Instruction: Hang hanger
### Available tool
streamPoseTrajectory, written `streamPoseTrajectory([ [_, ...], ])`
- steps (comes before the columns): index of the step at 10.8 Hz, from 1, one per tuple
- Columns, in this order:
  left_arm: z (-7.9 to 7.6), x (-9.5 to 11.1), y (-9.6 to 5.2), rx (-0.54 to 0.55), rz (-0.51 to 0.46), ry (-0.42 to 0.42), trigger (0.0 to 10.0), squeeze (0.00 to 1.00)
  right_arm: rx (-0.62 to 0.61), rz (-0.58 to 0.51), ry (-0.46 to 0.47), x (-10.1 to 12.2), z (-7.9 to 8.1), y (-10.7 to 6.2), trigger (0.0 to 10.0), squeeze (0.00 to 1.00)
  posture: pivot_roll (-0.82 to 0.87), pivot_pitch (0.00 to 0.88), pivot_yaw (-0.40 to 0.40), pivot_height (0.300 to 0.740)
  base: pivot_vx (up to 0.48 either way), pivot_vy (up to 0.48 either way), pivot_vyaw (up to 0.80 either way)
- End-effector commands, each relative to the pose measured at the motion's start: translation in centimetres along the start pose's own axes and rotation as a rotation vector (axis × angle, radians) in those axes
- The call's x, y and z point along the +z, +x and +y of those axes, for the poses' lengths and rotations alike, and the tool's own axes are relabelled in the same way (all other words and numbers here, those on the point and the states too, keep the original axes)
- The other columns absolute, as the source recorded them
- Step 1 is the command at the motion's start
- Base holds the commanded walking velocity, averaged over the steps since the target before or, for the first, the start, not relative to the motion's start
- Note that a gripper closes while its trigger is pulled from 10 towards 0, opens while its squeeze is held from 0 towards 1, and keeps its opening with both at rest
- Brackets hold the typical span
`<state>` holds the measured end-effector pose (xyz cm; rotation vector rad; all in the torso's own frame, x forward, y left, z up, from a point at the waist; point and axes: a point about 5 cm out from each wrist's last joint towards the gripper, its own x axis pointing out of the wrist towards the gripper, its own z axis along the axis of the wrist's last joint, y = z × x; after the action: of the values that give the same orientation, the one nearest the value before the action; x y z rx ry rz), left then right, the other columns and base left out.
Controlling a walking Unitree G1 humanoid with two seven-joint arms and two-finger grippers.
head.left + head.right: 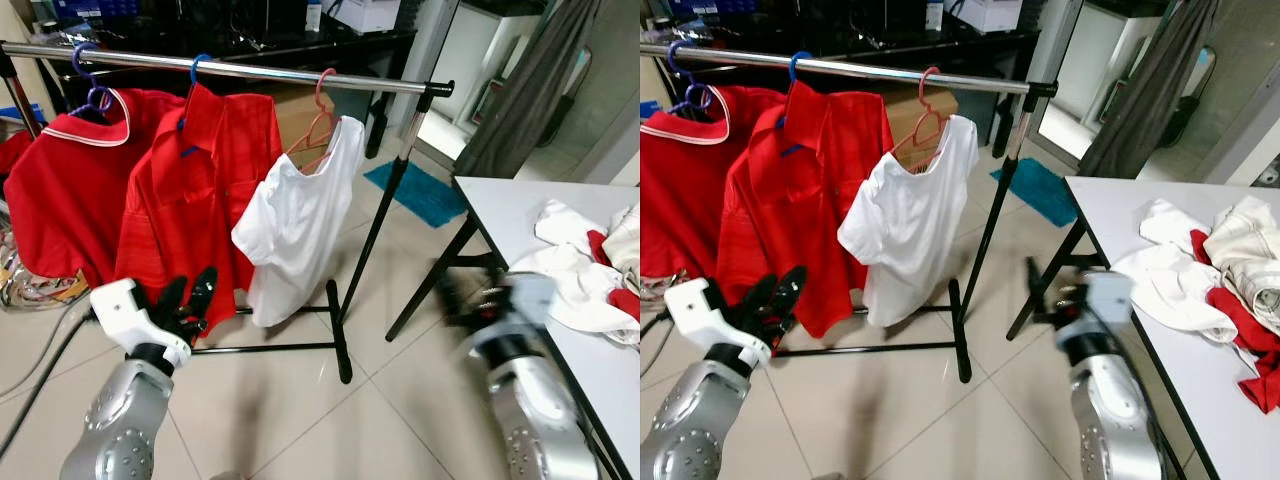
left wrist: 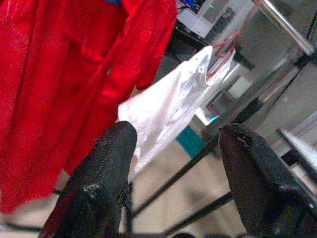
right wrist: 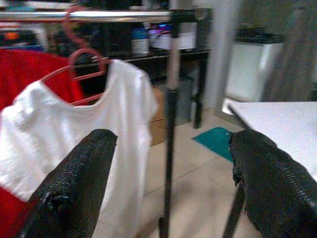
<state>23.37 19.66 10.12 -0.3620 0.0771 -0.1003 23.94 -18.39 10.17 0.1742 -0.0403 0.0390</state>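
Three garments hang on the chrome clothes rail [image 1: 230, 68] ahead of you: a red polo with a white-trimmed collar [image 1: 60, 190] on a purple hanger [image 1: 88, 92], a red button shirt [image 1: 195, 200] on a blue hanger [image 1: 195, 72], and a white T-shirt [image 1: 300, 215] on the pink plastic hanger [image 1: 322, 120]. That pink hanger is hooked over the rail near its right end, just beside the black upright post [image 1: 385, 215].

Your left pincer [image 1: 190, 303] sits low, below and in front of the red button shirt, fingers spread apart and holding nothing; its wrist view has the white T-shirt up ahead between the two black fingers [image 2: 101, 183].

Your right pincer [image 1: 1060, 295] is blurred in the head views, raised near the corner of the white table [image 1: 520, 205], with the T-shirt and pink hanger ahead and to its left. Its wrist view shows both fingers [image 3: 74, 188] wide apart and empty.

A heap of white and red clothes [image 1: 1210, 275] lies on the table, to the right of that pincer.
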Motion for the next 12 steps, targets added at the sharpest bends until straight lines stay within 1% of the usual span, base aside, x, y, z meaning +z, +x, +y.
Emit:
streamPoseTrajectory([
  [1,-1.1,0.0,0.3,-0.060,-0.006,0.082,10.0,0.00,-0.037,-0.002,0.012,0.0,-0.5,-0.4,10.0,0.00,0.05,0.000,-0.096,0.740,0.000,0.000,0.00],
  [2,-1.9,-0.6,0.1,-0.121,0.010,0.185,10.0,0.00,-0.006,0.009,0.011,-0.3,0.3,-1.1,10.0,0.00,0.04,0.000,-0.091,0.740,0.000,0.000,0.00],
  [3,-2.4,-0.9,-0.1,-0.172,0.014,0.257,10.0,0.00,0.004,0.015,0.002,-0.4,0.2,-1.5,10.0,0.00,0.03,0.000,-0.090,0.740,0.000,0.000,0.00],
  [4,-2.7,-1.2,-0.2,-0.199,0.006,0.281,10.0,0.00,0.024,0.014,-0.044,-0.1,-0.5,-1.9,10.0,0.00,0.03,0.000,-0.088,0.740,0.000,0.000,0.00],
  [5,-2.6,-1.2,-0.1,-0.193,-0.001,0.272,10.0,0.00,0.035,0.003,-0.062,0.2,-0.8,-1.7,10.0,0.00,0.03,0.000,-0.088,0.740,0.000,0.000,0.00],
  [6,-2.9,-1.2,0.1,-0.203,-0.027,0.269,10.0,0.00,0.080,-0.020,-0.082,0.6,-0.2,-1.4,10.0,0.00,0.03,0.000,-0.090,0.740,0.000,0.000,0.00],
  [7,-3.1,-1.3,0.1,-0.214,-0.042,0.272,10.0,0.00,0.075,-0.032,-0.116,0.7,0.0,-1.3,10.0,0.00,0.03,0.000,-0.092,0.740,0.000,0.000,0.00],
  [8,-3.3,-1.7,0.0,-0.190,-0.054,0.239,10.0,0.00,0.006,-0.014,-0.092,0.1,-0.3,-1.3,10.0,0.00,0.04,0.000,-0.095,0.740,0.000,0.000,0.00],
  [9,-3.2,-1.8,-0.1,-0.170,-0.061,0.232,10.0,0.00,0.046,-0.004,-0.073,-0.1,0.2,-1.3,10.0,0.00,0.04,0.000,-0.093,0.740,0.000,0.000,0.00],
  [10,-3.3,-1.9,-0.1,-0.165,-0.068,0.236,10.0,0.00,0.098,0.032,-0.092,-0.7,0.8,-1.3,10.0,0.00,0.04,0.000,-0.091,0.740,0.000,0.000,0.00],
  [11,-3.7,-1.7,0.0,-0.156,-0.095,0.259,10.0,0.00,0.079,0.099,-0.126,-1.8,0.1,-1.6,10.0,0.00,0.04,0.000,-0.090,0.740,0.000,0.000,0.00],
  [12,-3.5,-1.5,0.0,-0.119,-0.114,0.269,10.0,0.00,0.058,0.078,-0.138,-1.3,-0.5,-1.9,10.0,0.00,0.03,0.000,-0.080,0.740,0.000,0.000,0.00],
])
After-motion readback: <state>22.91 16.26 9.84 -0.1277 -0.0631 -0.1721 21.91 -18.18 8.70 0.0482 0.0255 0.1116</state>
